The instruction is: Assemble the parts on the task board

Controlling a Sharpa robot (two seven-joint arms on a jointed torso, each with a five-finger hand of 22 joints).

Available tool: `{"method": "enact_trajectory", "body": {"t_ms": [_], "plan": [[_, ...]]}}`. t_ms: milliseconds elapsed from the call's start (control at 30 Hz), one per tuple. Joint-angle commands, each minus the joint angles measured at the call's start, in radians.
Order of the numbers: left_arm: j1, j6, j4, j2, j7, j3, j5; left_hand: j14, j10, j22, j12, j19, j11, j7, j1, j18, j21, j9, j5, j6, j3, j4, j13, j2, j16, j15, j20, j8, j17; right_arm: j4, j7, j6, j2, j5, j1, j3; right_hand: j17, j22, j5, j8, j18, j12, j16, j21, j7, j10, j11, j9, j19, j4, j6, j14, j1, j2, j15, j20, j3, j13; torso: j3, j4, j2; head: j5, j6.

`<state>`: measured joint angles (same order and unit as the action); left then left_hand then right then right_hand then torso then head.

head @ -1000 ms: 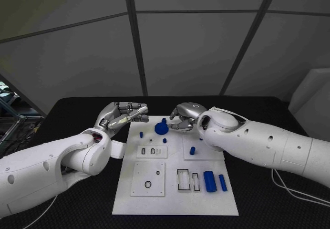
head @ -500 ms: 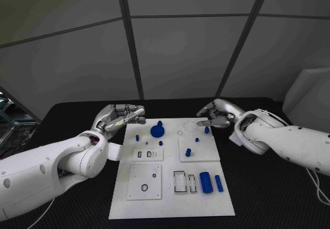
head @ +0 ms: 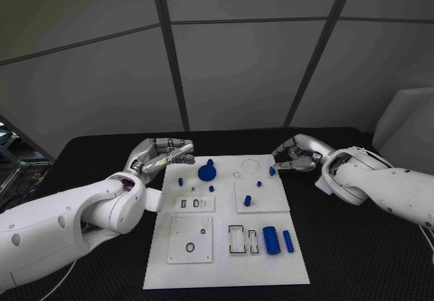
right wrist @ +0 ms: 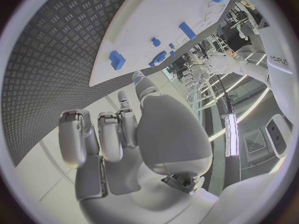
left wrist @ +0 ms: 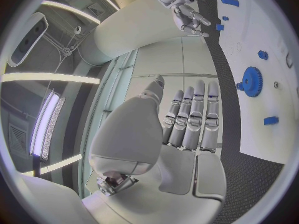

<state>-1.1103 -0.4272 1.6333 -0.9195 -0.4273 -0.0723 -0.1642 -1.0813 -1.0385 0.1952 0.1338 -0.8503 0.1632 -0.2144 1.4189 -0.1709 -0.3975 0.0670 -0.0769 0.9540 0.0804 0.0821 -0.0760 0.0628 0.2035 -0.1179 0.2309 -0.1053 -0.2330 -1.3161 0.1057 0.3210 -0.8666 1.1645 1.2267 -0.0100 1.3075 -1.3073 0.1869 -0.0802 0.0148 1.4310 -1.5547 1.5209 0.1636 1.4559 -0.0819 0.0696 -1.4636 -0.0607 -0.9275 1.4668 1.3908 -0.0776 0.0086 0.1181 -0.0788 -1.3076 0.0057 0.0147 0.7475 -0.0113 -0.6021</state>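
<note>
The white task board [head: 226, 248] lies in the middle of the table. A blue gear [head: 207, 170] [left wrist: 252, 79] stands at its far left, with small blue pegs [head: 212, 188] close by. A small blue piece [head: 271, 170] [right wrist: 117, 59] sits at the far right edge. Two blue cylinders [head: 271, 239] lie at the near right. My left hand [head: 167, 152] [left wrist: 190, 117] hovers off the board's far left corner, fingers curled together, holding nothing. My right hand [head: 298, 153] [right wrist: 118, 134] is just beyond the far right corner, fingers loosely apart and empty, a short way from the small blue piece.
Black table [head: 362, 251] surrounds the board on all sides. Raised white blocks with slots [head: 195, 202] and holes [head: 192, 244] sit on the board's left half, and a slotted outline [head: 241, 239] lies beside the cylinders.
My right hand has drawn back from over the gear to the right, off the board's far corner. My left hand's fingers have stayed as they were. The camera has shifted slightly.
</note>
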Motion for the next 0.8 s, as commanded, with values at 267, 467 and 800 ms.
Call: {"method": "enact_trajectory", "body": {"t_ms": [267, 467, 800], "plan": [[0.0, 0.007, -0.005, 0.002, 0.006, -0.001, 0.0, 0.002, 0.002, 0.001, -0.007, 0.007, 0.003, -0.006, -0.001, -0.011, -0.007, -0.001, -0.006, 0.001, 0.002, -0.006, 0.002, -0.009, -0.004, -0.002, 0.002, 0.006, -0.002, 0.017, 0.015, -0.055, 0.001, 0.058, -0.018, 0.0, 0.237, -0.173, 0.016, 0.005, 0.007, 0.002, -0.005, 0.002, 0.0, 0.001, 0.004, 0.0, -0.049, 0.007, 0.007, 0.098, 0.007, 0.006, -0.004, -0.006, 0.003, -0.122, 0.0002, -0.0026, 0.002, 0.001, -0.009], [0.0, 0.008, -0.006, 0.002, 0.006, -0.001, 0.0, 0.001, 0.003, 0.002, -0.008, 0.007, 0.004, -0.006, 0.001, -0.011, -0.008, -0.001, -0.006, 0.001, 0.003, -0.008, 0.002, -0.01, -0.005, -0.002, 0.002, 0.007, -0.002, 0.027, 0.017, -0.052, 0.002, 0.045, -0.024, 0.0, 0.243, -0.184, 0.018, 0.002, 0.004, 0.007, -0.008, 0.008, 0.001, 0.005, 0.003, 0.001, -0.056, 0.006, 0.003, 0.099, 0.005, 0.008, -0.004, -0.005, 0.005, -0.127, 0.0014, -0.0001, 0.001, 0.007, -0.013], [0.0, 0.01, -0.007, 0.004, 0.006, -0.001, 0.0, 0.001, 0.003, 0.002, -0.008, 0.007, 0.004, -0.006, 0.001, -0.011, -0.008, -0.001, -0.006, 0.001, 0.003, -0.008, 0.002, -0.01, -0.005, -0.002, 0.002, 0.007, -0.002, 0.039, 0.017, -0.052, 0.019, 0.03, -0.029, 0.0, 0.248, -0.193, 0.022, -0.003, 0.002, 0.013, -0.01, 0.013, 0.002, 0.01, 0.002, 0.002, -0.062, 0.007, -0.006, 0.1, 0.008, 0.02, -0.002, -0.004, 0.003, -0.133, 0.0015, -0.0003, 0.001, 0.007, -0.012]]}}
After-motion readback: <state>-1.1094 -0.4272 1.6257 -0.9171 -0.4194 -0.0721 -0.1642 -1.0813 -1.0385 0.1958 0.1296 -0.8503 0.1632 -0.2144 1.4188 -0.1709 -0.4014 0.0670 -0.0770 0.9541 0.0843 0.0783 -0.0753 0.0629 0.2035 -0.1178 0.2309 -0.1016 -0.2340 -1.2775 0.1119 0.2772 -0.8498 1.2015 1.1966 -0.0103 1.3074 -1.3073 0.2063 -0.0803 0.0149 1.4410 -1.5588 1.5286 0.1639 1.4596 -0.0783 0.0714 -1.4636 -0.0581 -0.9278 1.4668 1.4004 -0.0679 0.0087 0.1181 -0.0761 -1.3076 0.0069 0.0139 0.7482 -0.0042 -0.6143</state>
